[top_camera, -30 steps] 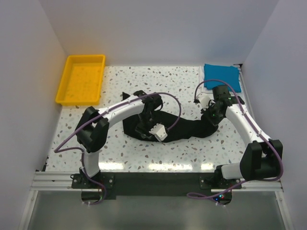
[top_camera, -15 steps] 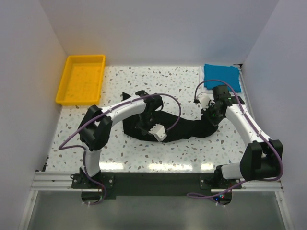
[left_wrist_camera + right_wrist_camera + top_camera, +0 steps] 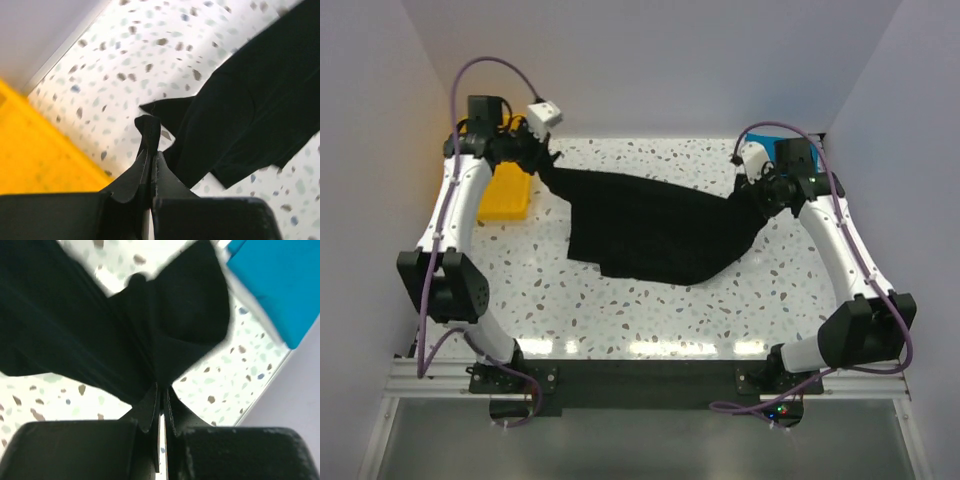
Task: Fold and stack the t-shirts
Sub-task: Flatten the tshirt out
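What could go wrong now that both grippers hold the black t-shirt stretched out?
The left gripper and the right gripper each pinch only a small bunch of the black t-shirt, so it might slip out. The pinched right end is close to the blue folded cloth and could drag it.

White speckled terrazzo table (image 3: pixel 650 300) with a tray and clothing.

A yellow plastic tray (image 3: pixel 505 192) sits at the upper left of the top view, and in the right wrist view a folded blue cloth (image 3: pixel 270 285) lies at the upper right. A black t-shirt (image 3: pixel 650 225) spreads across the centre; whether its lower edge rests on the tabletop cannot be told.
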{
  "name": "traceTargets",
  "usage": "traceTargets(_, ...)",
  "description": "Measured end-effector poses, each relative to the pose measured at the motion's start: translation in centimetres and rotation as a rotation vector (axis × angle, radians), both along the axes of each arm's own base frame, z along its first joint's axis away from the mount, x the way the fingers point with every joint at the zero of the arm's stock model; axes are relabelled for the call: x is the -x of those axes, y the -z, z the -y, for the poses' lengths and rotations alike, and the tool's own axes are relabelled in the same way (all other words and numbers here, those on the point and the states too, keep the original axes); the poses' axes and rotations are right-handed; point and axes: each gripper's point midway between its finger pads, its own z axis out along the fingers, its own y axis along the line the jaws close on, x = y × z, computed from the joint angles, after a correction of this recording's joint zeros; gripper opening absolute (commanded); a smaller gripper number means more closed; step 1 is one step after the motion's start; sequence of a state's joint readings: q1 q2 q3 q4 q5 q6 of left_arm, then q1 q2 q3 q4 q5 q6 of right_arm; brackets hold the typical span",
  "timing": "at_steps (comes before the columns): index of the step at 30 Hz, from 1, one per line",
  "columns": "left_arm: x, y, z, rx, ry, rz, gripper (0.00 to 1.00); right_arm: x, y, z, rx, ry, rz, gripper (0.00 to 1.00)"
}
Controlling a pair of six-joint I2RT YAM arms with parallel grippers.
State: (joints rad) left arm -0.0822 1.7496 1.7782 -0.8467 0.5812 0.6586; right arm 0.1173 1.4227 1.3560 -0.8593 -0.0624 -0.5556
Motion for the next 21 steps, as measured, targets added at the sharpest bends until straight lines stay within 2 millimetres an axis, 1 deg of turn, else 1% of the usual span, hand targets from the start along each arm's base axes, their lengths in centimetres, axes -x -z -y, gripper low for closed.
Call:
traceTargets(1,0.0,-0.7,-2.1,0.049,-0.096,-0.004,0.00,-0.5,-0.7,-0.1,-0.007,0.006,0.026,0.00)
traceTargets(2,0.3,-1.2,-3.7,0.092,-0.182,-0.008,0.00,-1.0,-1.5,-0.2,-0.017,0.014,0.053,0.00)
traceTargets(3,1.0,-1.5,-4.8,0.126,-0.250,-0.013,0.00,-1.4,-2.2,-0.3,-0.024,0.020,0.076,0.00)
traceTargets(4,1.9,-1.9,-5.3,0.151,-0.304,-0.019,0.00,-1.7,-2.7,-0.3,-0.031,0.025,0.098,0.00)
traceTargets(5,2.7,-2.0,-5.4,0.167,-0.340,-0.024,0.00,-1.7,-3.0,-0.3,-0.033,0.029,0.111,0.00)
traceTargets(7,4.7,-3.1,-5.3,0.202,-0.392,-0.007,0.00,-1.2,-3.8,-0.1,-0.033,0.042,0.139,0.00)
traceTargets(9,6.9,-4.5,-5.3,0.227,-0.434,0.028,0.00,0.1,-4.9,0.2,-0.037,0.047,0.179,0.00)
traceTargets(11,9.4,-6.6,-5.6,0.242,-0.466,0.097,0.00,1.9,-6.7,0.3,-0.046,0.046,0.236,0.00)
traceTargets(14,13.7,-11.1,-6.1,0.271,-0.492,0.247,0.00,5.1,-10.4,0.7,-0.064,0.043,0.352,0.00)
traceTargets(16,16.2,-14.0,-6.2,0.288,-0.493,0.347,0.00,7.4,-12.9,0.9,-0.078,0.040,0.433,0.00)
traceTargets(17,17.3,-15.3,-6.2,0.296,-0.489,0.386,0.00,8.2,-13.9,0.9,-0.083,0.038,0.457,0.00)
traceTargets(18,18.2,-16.9,-6.2,0.305,-0.483,0.428,0.00,8.7,-14.8,0.9,-0.088,0.035,0.479,0.00)
traceTargets(19,18.7,-18.3,-6.1,0.313,-0.477,0.463,0.00,8.9,-15.8,0.9,-0.094,0.031,0.501,0.00)
traceTargets(20,18.7,-19.3,-6.1,0.318,-0.473,0.486,0.00,8.7,-16.4,0.8,-0.099,0.027,0.515,0.00)
traceTargets(21,18.3,-19.7,-6.1,0.319,-0.472,0.491,0.00,8.0,-16.5,0.6,-0.101,0.022,0.507,0.00)
